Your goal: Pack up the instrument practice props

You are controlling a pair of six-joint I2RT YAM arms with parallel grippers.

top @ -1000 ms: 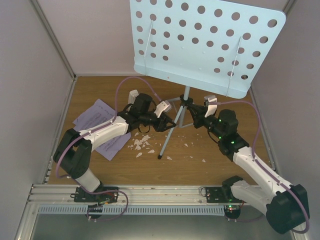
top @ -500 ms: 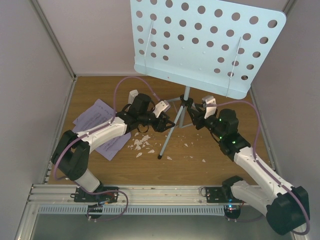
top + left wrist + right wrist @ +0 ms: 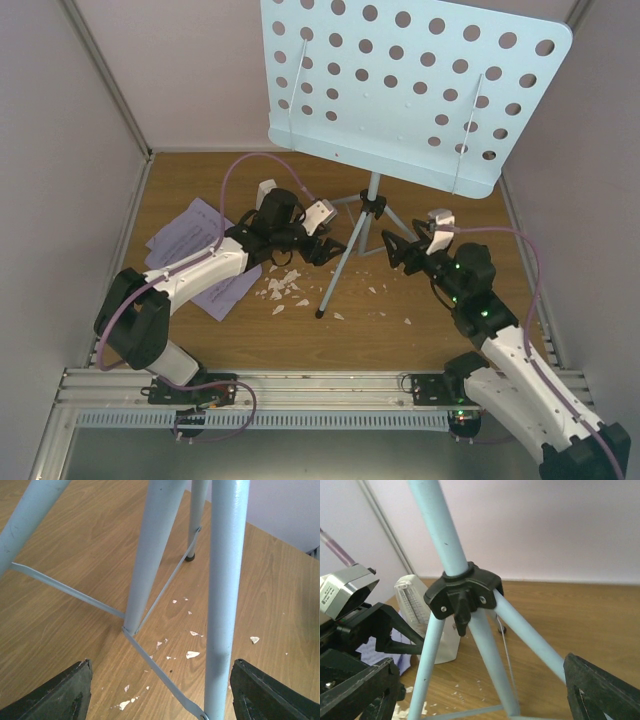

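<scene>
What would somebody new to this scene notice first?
The pale blue perforated music stand dominates, its desk filling the top of the overhead view. The left gripper and right gripper, both open, flank its tripod legs, with white scraps scattered around them and sheet-music pages at the left.

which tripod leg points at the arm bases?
The leg whose foot lands beside the white scraps, front centre; the other two splay out behind it.

robot test cell, plain white walls [image 3: 60, 150], aluminium rail [image 3: 300, 385], wooden table [image 3: 300, 340]
</scene>
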